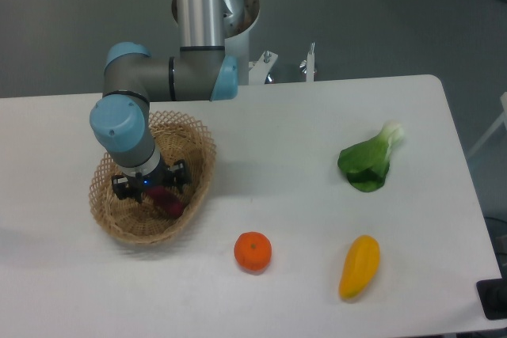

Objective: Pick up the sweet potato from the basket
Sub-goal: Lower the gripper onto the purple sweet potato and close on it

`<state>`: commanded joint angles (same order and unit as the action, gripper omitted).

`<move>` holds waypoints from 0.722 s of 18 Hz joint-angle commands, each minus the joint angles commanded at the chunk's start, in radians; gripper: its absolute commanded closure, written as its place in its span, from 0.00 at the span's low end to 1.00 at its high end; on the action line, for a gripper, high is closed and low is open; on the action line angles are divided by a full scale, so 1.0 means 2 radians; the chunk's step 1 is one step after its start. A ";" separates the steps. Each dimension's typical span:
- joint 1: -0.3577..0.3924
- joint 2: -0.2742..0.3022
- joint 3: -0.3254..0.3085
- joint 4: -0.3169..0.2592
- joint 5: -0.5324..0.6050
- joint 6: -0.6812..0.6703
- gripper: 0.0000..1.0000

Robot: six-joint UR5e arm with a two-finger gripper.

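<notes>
On a white table point(301, 195), the gripper point(152, 193) is lowered into the basket point(111, 223) over the sweet potato point(168, 202); whether it is grasped cannot be told, and lifting is not yet done.

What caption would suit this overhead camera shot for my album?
Robot gripper lowered into a wicker basket over a sweet potato.

The basket point(198, 152) is showing rough, light woven straw. The surface point(285, 164) is looking smooth, matt white. The arm point(198, 5) is gleaming as brushed metal with glossy blue plastic caps. The orange point(253, 252) is looking faintly shiny.
</notes>
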<state>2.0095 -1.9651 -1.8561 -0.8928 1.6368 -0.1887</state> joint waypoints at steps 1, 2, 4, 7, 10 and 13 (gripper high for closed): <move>0.000 0.001 0.000 0.000 0.000 0.000 0.39; 0.000 0.002 0.002 -0.001 0.000 0.001 0.45; 0.000 0.005 0.001 -0.001 0.000 0.002 0.58; 0.000 0.006 0.001 -0.002 0.001 0.003 0.69; 0.000 0.008 0.005 -0.003 0.007 0.006 0.74; 0.001 0.016 0.015 -0.004 0.008 0.010 0.74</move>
<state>2.0110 -1.9329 -1.8255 -0.9004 1.6536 -0.1688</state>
